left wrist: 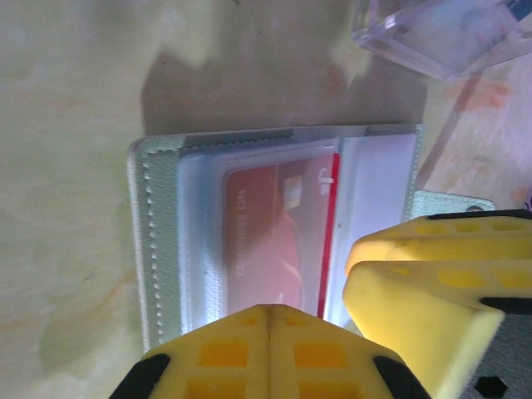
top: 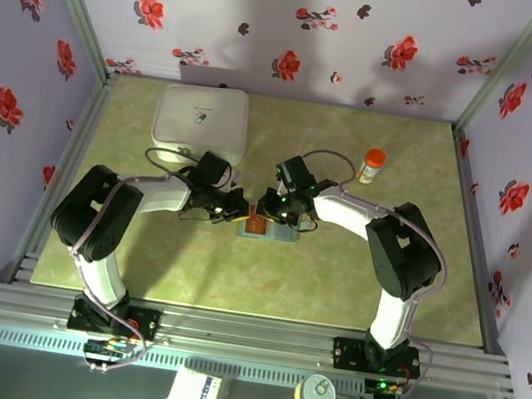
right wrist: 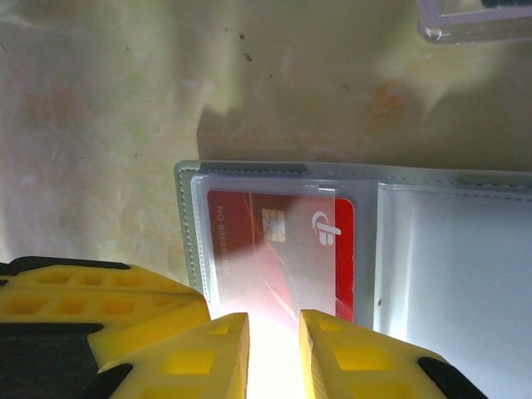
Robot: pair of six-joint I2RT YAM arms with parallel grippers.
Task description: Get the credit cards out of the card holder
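Card holder [top: 281, 234] overhead — red card [right wrist: 278, 249] in sleeve, close up

The left arm [top: 101, 219] and right arm [top: 402, 249] have white links, bulky black joints and thin grey cables [top: 326, 152]. The fingers [left wrist: 212, 359] are yellow plastic with square pockets.

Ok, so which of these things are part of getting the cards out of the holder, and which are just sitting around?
For the job: card holder, red card in its clear pocket, left end effector, right end effector.

Just lying about: white box, orange-capped bottle, clear tray, white packet, round tub.
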